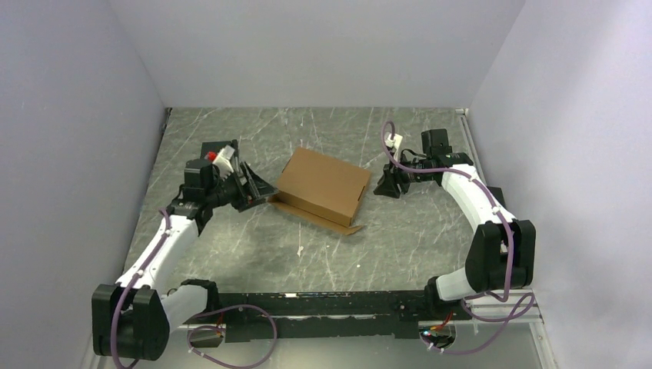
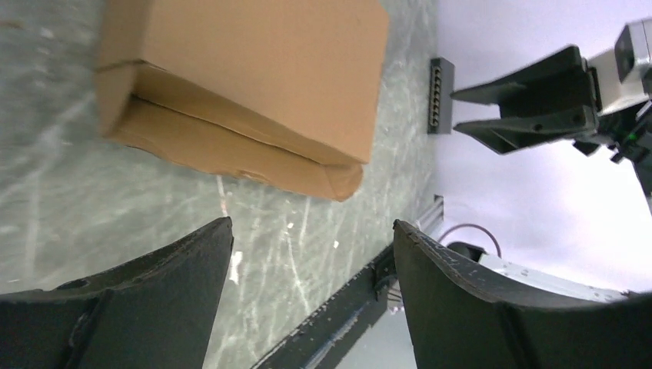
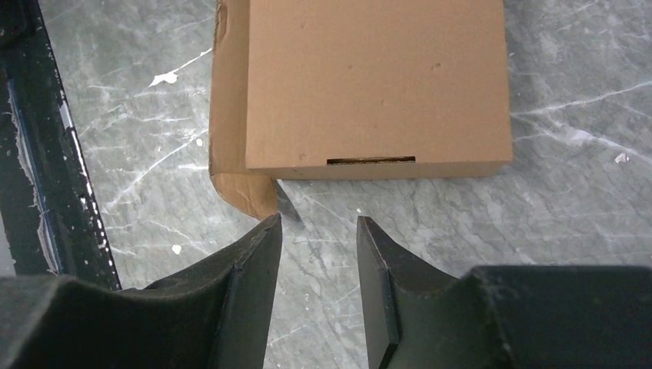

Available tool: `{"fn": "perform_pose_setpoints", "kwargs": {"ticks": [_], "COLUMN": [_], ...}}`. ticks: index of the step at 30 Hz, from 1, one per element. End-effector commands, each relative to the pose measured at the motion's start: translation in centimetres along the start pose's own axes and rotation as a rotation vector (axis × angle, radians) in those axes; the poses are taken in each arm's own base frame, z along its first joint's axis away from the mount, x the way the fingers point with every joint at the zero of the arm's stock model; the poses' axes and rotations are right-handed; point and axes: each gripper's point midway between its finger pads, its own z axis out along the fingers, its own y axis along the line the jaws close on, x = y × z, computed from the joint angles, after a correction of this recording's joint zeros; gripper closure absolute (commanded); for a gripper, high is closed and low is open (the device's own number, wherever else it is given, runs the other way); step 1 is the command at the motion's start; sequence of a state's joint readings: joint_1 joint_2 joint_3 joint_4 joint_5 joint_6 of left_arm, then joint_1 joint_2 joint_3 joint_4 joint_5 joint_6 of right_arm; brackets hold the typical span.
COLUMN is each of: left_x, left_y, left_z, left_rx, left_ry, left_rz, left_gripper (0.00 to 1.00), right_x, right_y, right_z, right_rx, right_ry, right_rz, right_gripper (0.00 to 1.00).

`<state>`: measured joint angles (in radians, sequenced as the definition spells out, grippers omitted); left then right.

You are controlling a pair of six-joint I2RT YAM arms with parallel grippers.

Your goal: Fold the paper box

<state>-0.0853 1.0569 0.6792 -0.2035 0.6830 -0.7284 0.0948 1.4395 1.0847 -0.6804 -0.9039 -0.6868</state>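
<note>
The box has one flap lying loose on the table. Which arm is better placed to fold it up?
Probably left. The left gripper stands open right beside the flap of the box; the right gripper faces the closed end.

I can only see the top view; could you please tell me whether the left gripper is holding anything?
Observer: No, its wrist view shows the left gripper open and empty, short of the box.
Operator: Thank you. Is the side facing the right gripper closed?
Observer: It shows a narrow slot.
Operator: And the flap there?
Observer: Its corner near that gripper is rounded.
</note>
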Motion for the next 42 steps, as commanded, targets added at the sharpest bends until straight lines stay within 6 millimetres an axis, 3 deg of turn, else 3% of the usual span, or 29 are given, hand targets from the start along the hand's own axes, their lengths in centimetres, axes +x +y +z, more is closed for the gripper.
{"fn": "perform_pose_setpoints", "kwargs": {"ticks": [1,6,13,20,33,42], "left_x": [1.7,2.8,2.9,2.2,2.0,-0.7], "left_y": [-5.0,-5.2,-3.4,-1.3,1.6,5.2], "left_z": [1.3,4.3,7.4,9.3,12.8,14.7], "left_rx": [0.155,0.092,-0.057,-0.173,-0.309,-0.340], "left_ry": [0.034,0.019,0.002,-0.036,0.010,0.008], "left_rz": [0.008,-0.067,-0.198,-0.258,-0.271,-0.287], "left_gripper": [0.19,0.18,0.20,0.32,0.36,0.57], "right_x": [-1.2,-1.1,-0.9,-0.9,-0.9,-1.0], "right_y": [0.0,-0.2,-0.1,-0.1,-0.2,-0.1], "right_z": [-0.1,-0.1,0.0,0.0,-0.1,-0.1], "right_rx": [-0.004,-0.003,-0.007,-0.008,-0.003,-0.002], "right_ry": [-0.055,-0.054,-0.053,-0.053,-0.052,-0.053], "right_rz": [-0.023,-0.015,-0.013,-0.012,-0.013,-0.017], "right_gripper": [0.55,0.54,0.54,0.54,0.54,0.54]}}
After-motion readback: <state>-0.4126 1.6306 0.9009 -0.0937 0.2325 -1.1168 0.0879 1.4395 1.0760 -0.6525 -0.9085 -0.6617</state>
